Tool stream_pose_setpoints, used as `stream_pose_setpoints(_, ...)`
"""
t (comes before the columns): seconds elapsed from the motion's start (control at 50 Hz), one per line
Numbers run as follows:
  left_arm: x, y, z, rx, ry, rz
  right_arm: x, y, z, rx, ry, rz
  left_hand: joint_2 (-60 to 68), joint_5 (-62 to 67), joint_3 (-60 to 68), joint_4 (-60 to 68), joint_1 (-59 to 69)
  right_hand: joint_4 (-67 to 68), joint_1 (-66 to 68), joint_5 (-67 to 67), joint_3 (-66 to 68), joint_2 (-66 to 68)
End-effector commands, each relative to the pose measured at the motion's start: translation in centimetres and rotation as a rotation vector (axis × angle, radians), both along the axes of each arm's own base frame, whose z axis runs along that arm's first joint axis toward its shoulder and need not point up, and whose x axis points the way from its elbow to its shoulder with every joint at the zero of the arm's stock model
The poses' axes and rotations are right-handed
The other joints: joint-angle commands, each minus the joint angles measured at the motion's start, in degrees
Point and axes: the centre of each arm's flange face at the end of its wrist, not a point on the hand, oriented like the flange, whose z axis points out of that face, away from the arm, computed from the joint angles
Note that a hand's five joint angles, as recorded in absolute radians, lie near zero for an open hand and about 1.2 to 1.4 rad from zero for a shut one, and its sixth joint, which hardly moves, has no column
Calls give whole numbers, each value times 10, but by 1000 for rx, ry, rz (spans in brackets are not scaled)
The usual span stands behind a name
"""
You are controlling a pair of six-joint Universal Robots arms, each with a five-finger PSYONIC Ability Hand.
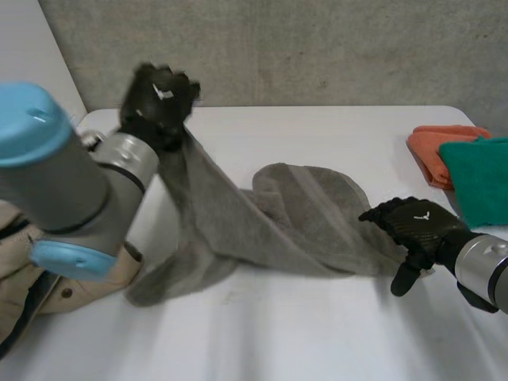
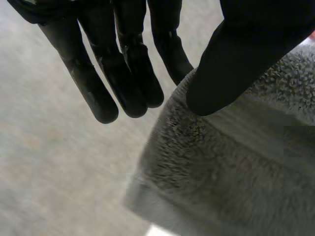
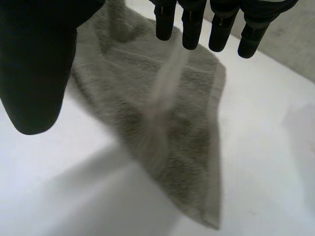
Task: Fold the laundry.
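Note:
A grey towel [image 1: 294,214] lies crumpled across the middle of the white table [image 1: 317,333], with one end lifted. My left hand [image 1: 159,99] is raised above the table's far left and is shut on that lifted end; the cloth hangs down from it in a long drape. In the left wrist view the thumb [image 2: 246,54] lies over the towel's edge. My right hand [image 1: 417,226] hovers open at the towel's right end, low over the table. In the right wrist view its straight fingers [image 3: 192,24] stand above a towel corner [image 3: 167,123].
A folded orange cloth [image 1: 432,151] and a teal cloth [image 1: 480,178] lie at the table's right edge. A beige garment [image 1: 48,286] lies at the near left under my left arm. A grey wall runs behind the table.

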Motion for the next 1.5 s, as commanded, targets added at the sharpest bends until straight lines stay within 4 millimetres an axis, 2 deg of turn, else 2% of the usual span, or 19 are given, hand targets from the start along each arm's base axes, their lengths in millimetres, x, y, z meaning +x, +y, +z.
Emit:
stream_pose_setpoints(0.02, 15, 38, 52, -79, 18, -38, 20, 20, -11, 120, -154, -23, 118, 136, 120, 114, 143, -17, -28, -27, -18, -21)
stream_pose_setpoints(0.28, 23, 80, 94, -143, 37, -62, 58, 23, -35, -17, -276, -126, 118, 136, 120, 114, 143, 15, 4, 5, 13, 11)
stream_pose_setpoints(0.36, 26, 87, 101, -157, 56, -64, 72, 21, -42, -57, -271, -115, 118, 136, 120, 114, 143, 191, 180, 181, 189, 187)
stream_pose_setpoints(0.38, 27, 89, 102, -159, 56, -60, 75, 20, -43, -69, -261, -115, 118, 136, 120, 114, 143, 408, 397, 398, 407, 404)
stream_pose_setpoints(0.42, 29, 89, 101, -160, 51, -52, 75, 16, -39, -93, -253, -117, 118, 136, 120, 114, 143, 624, 613, 614, 623, 620)
stream_pose_setpoints(0.5, 35, 84, 95, -144, 28, -11, 70, 8, -12, -206, -215, -102, 118, 136, 120, 114, 143, 683, 672, 673, 682, 679)
stream_pose_setpoints(0.6, 55, 64, 69, -65, -90, 81, 41, -3, 53, -450, -42, -72, 118, 136, 120, 114, 143, 683, 672, 673, 682, 679)
stream_pose_setpoints(0.7, 69, 53, 32, 70, -175, 100, 20, -8, 91, -538, 118, 1, 118, 136, 120, 114, 143, 683, 672, 673, 682, 679)
stream_pose_setpoints(0.76, 67, 50, 1, 176, -215, 60, 13, -8, 101, -487, 165, 66, 118, 136, 120, 114, 143, 683, 672, 673, 682, 679)
stream_pose_setpoints(0.86, 55, 44, -40, 299, -232, -16, 18, -7, 97, -341, 167, 190, 118, 136, 120, 114, 143, 683, 672, 673, 682, 679)
stream_pose_setpoints(0.94, 42, 12, -52, 248, -175, -1, 38, -19, 90, -328, 188, 280, 118, 136, 120, 114, 143, 683, 672, 673, 682, 679)
stream_pose_setpoints(1.04, 34, -36, -26, 38, -50, 70, 55, -58, 88, -442, 230, 239, 118, 136, 120, 114, 143, 683, 672, 673, 682, 679)
stream_pose_setpoints(1.06, 34, -53, -7, -59, 4, 105, 61, -77, 97, -531, 230, 194, 118, 136, 120, 114, 143, 683, 672, 673, 682, 679)
stream_pose_setpoints(1.1, 40, -76, 47, -290, 138, 168, 69, -103, 119, -705, 197, 106, 118, 136, 120, 114, 143, 683, 672, 673, 682, 679)
stream_pose_setpoints(1.16, 46, -82, 95, -470, 277, 179, 72, -132, 171, -1027, 27, -41, 118, 136, 120, 114, 143, 683, 672, 673, 682, 679)
stream_pose_setpoints(1.24, 54, -78, 129, -577, 402, 162, 71, -136, 216, -1288, -222, -89, 118, 136, 120, 114, 143, 683, 672, 673, 682, 679)
stream_pose_setpoints(1.3, 56, -75, 128, -548, 417, 150, 69, -134, 228, -1360, -337, -82, 118, 136, 120, 114, 143, 683, 672, 673, 682, 679)
stream_pose_setpoints(1.36, 57, -70, 116, -468, 399, 138, 64, -136, 222, -1306, -372, -57, 118, 136, 120, 114, 143, 683, 672, 673, 682, 679)
stream_pose_setpoints(1.5, 65, -53, 57, -263, 328, 142, 71, -129, 146, -920, -252, 71, 118, 136, 120, 114, 143, 683, 672, 673, 682, 679)
